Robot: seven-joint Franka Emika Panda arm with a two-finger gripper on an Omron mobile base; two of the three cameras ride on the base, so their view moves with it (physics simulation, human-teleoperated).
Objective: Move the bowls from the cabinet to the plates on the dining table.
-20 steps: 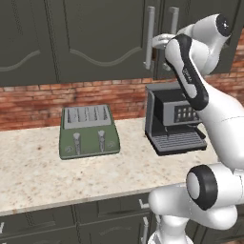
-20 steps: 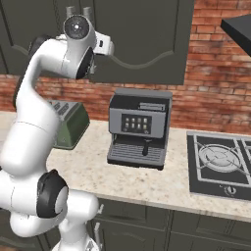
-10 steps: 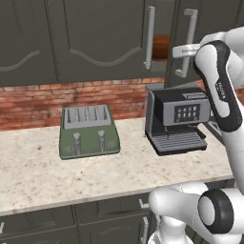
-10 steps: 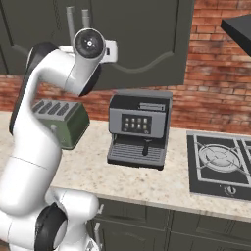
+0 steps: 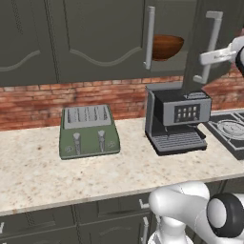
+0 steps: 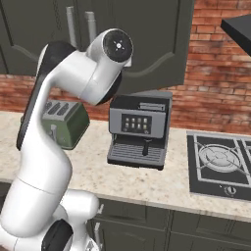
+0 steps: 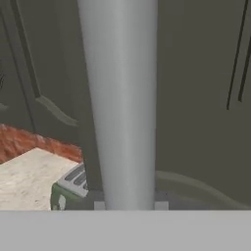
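The cabinet (image 5: 95, 38) hangs above the counter, its right door (image 5: 228, 24) swung partly open. In the gap a glossy reddish-brown bowl (image 5: 167, 45) rests on the inner shelf. My gripper (image 5: 207, 58) reaches in from the right and is shut on that door's long silver handle (image 5: 213, 33). In the hand view the handle (image 7: 120, 98) runs up the middle, with my gripper (image 7: 128, 205) closed around it at the bottom. The arm (image 6: 88, 78) stands in front of the cabinet doors (image 6: 147, 39). The plates and the dining table are out of view.
On the beige speckled counter (image 5: 95, 171) stand a green toaster (image 5: 88, 131) and a dark coffee machine (image 5: 177, 119) directly below the open door. A gas hob (image 6: 218, 162) lies to the right, under a black hood (image 6: 238, 29). Brick wall behind.
The right cabinet door has swung further open with my gripper on its handle. The reddish-brown bowl now shows inside. The arm has moved right in the left base view.
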